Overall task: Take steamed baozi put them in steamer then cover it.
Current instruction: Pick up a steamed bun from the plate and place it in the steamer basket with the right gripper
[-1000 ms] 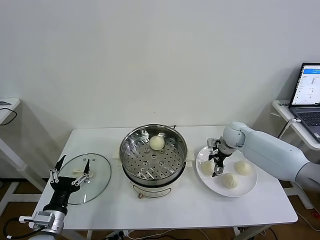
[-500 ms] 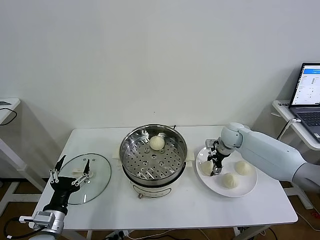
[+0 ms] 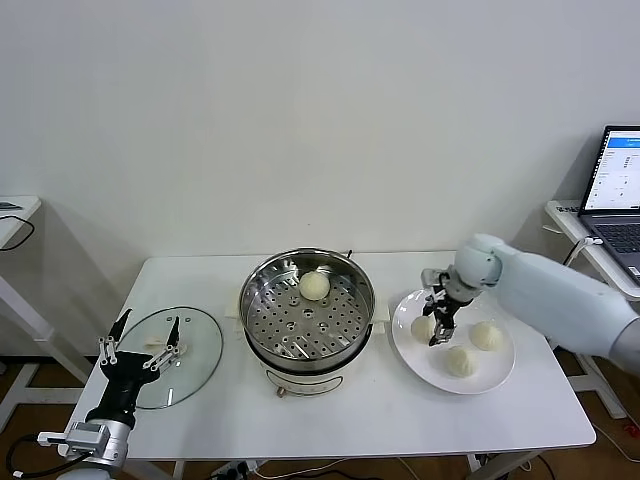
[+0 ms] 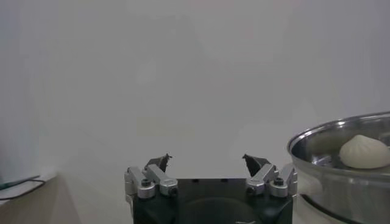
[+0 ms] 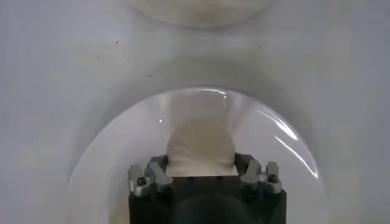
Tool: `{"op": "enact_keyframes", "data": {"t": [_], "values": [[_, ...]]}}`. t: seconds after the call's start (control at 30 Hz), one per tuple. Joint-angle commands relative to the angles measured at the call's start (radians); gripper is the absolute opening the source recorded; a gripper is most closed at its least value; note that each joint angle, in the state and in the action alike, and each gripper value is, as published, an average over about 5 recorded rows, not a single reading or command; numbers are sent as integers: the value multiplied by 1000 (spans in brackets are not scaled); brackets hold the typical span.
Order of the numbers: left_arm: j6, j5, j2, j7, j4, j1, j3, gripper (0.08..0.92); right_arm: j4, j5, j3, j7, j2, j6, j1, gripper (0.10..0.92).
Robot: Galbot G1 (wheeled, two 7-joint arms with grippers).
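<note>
Left gripper parked off the tabletop's near left corner, fingers spread wide, nothing in them; the glass lid lies flat just beyond it on the left end.

Right gripper is over the white plate at the tabletop's right end, fingers pinched in on one baozi; the wrist view shows the bun squeezed between them above the plate. Two more buns sit on the plate, near side and right.

Steamer stands mid-table, one bun already at its far rim.

Step in hand, as I judge: fetching the second bun. Next calls for a lift clear, carry left over the steamer rim, and a gentle release on open floor.
</note>
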Motion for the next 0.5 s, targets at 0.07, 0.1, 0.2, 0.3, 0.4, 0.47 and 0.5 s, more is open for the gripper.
{"op": "enact_keyframes", "data": {"t": [0.07,0.1,0.2,0.3,0.4,0.47,0.5], "values": [[1,0,2,0,-7,4,1,823,230,190,-208,-10,-155,-55,307,704],[1,0,3,0,-8,5,1,823,259,217,-257,-13,-165,-66,373,704],[1,0,7,0,-13,9,-2,823,332,280,-386,-25,-172,-94,553,704],[0,0,9,0,-21,12,-3,823,393,352,-482,-31,-156,-132,708,704],[0,0,11,0,-32,13,-2,823,453,439,-552,-12,-112,-179,831,704],[0,-1,12,0,-38,13,-2,823,490,489,-570,12,-71,-218,869,704],[0,-1,12,0,-41,13,-2,823,504,510,-569,26,-49,-236,875,704]]}}
